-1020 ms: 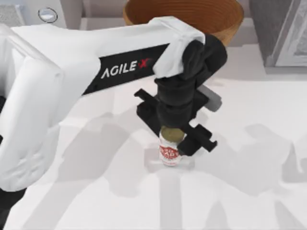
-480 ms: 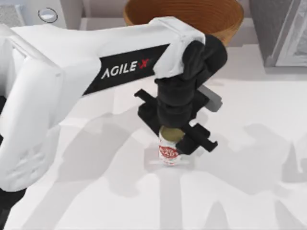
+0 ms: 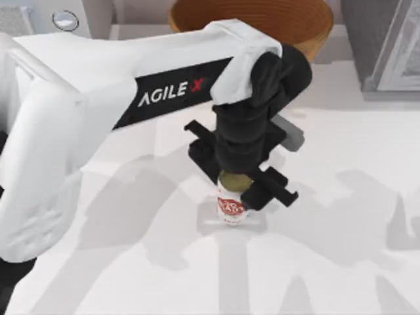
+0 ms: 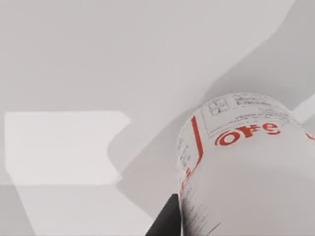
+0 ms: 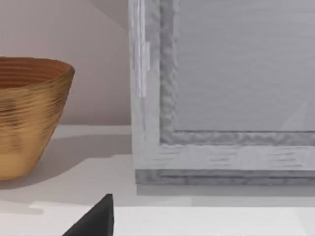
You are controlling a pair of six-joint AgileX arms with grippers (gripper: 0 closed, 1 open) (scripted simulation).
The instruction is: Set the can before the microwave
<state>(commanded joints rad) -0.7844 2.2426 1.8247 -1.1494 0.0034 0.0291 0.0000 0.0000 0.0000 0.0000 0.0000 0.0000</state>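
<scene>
Can (image 3: 230, 206) lifted slightly; left pincer (image 3: 237, 188) hides top, grip seemingly closed.

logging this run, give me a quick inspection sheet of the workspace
surface: white table, arm shadows across it
can: upright, mid-table, between the left gripper's fingers; label close up in the left wrist view
microwave: top view's far left corner, one knob in view
clutter: basket at the back; grey speckled box far right
grippers: left gripper shut on the can; right finger tip well away from the box
cables: nothing seen
surroundings: plain wall behind the basket
</scene>
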